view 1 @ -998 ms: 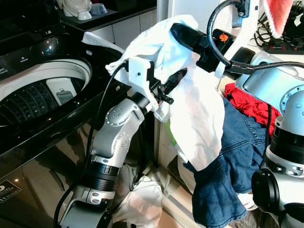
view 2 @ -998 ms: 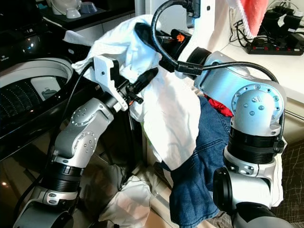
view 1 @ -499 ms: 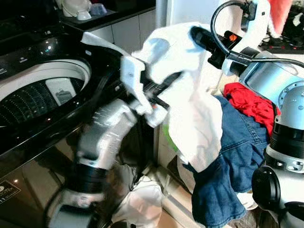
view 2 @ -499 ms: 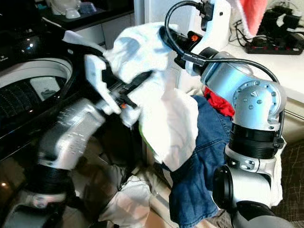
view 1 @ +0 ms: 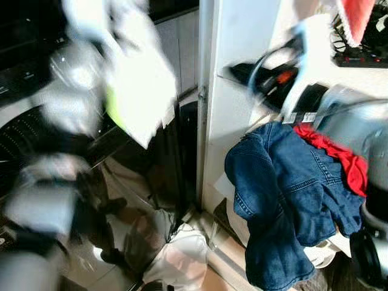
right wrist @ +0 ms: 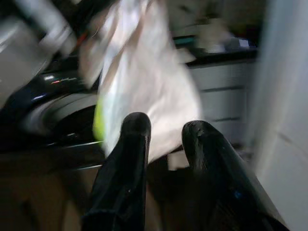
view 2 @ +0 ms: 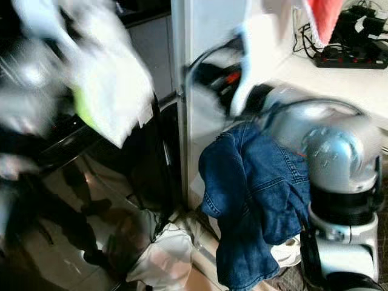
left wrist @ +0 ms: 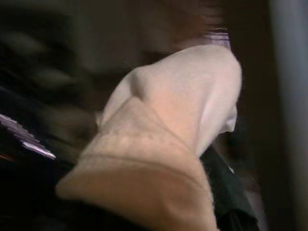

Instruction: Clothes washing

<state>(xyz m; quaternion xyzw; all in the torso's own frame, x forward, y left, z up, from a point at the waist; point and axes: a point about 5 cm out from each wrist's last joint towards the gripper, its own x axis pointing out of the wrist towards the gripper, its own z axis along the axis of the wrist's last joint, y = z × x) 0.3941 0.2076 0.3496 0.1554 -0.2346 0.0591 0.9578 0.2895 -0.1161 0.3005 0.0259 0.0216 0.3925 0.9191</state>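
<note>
Swung leftward since a second ago, the white garment [view 1: 136,91] is now blurred above the washing machine's rim [view 1: 36,115], apparently carried by the left gripper whose grip cannot be told, while the right gripper [right wrist: 163,139] is parted, empty.

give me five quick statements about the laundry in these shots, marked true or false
1. The white garment hangs over the washer's side. True.
2. The jeans lie inside the washer drum. False: they hang off the pile beside the white cabinet.
3. A red garment lies against the jeans. True.
4. The right gripper is clamped on the white garment. False: in the right wrist view its fingers stand apart with nothing between them, the garment beyond.
5. The floor by the washer holds only shoes. False: a pale crumpled cloth lies there.
</note>
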